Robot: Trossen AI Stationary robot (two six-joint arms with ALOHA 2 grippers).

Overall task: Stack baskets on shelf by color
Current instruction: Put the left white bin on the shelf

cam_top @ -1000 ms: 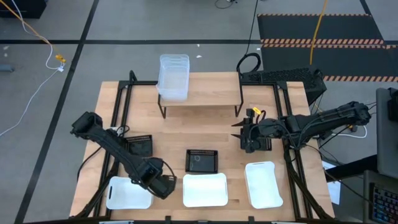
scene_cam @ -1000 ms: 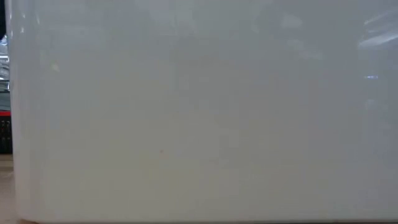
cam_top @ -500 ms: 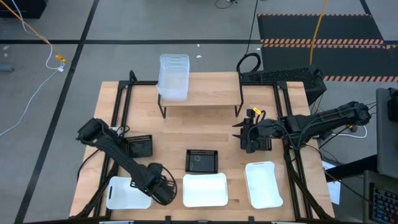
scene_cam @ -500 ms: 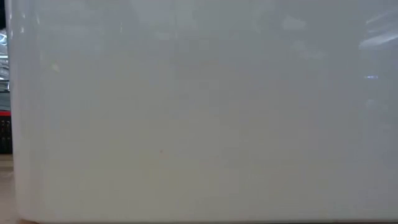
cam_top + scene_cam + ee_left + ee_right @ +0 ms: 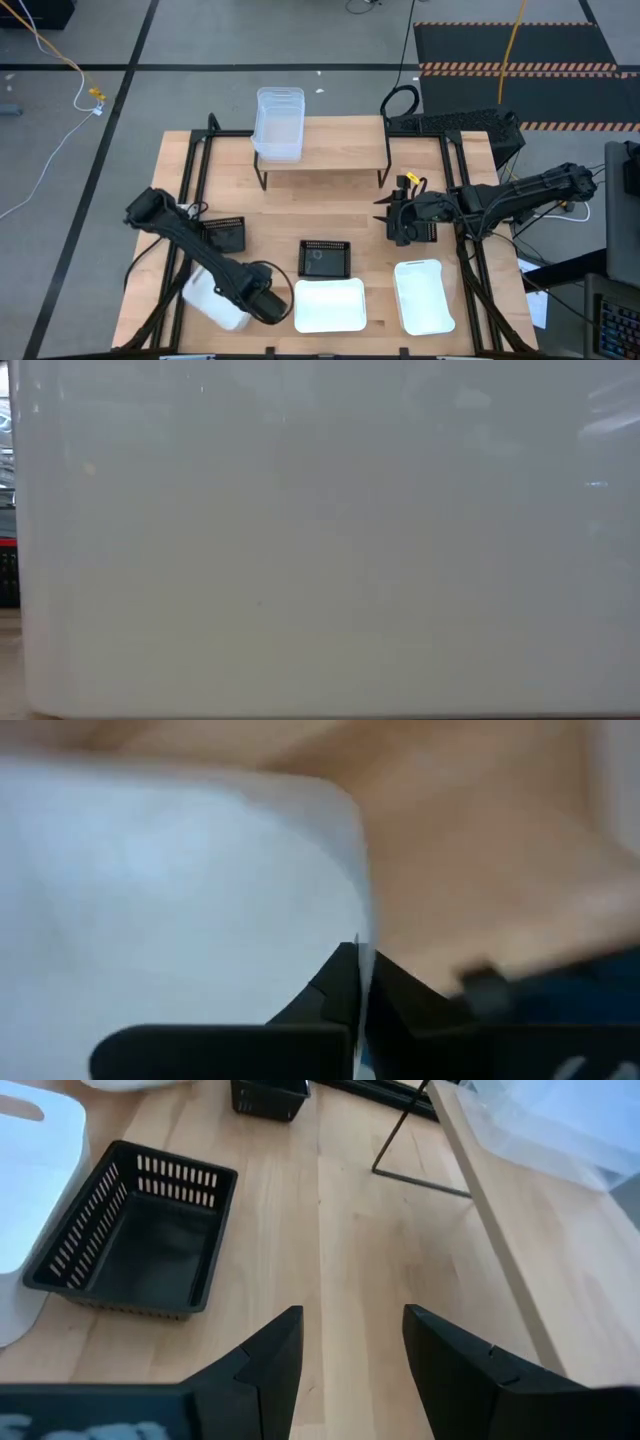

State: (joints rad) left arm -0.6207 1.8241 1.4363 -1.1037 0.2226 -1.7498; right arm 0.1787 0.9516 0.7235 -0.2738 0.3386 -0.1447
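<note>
White basket (image 5: 212,299): pinched by its rim wall in the left gripper (image 5: 262,300), tilted off the table for carrying.
Grip: fingers (image 5: 340,982) closed thin on the wall.
Shelf (image 5: 340,150): well beyond, clear stack (image 5: 279,123) on one end.
Right gripper (image 5: 350,1345): spread, empty, waiting beside a black basket (image 5: 135,1230).

A white basket (image 5: 320,550) fills the low view, hiding the table behind. The left wrist view is blurred around another white basket's wall (image 5: 180,890).
</note>
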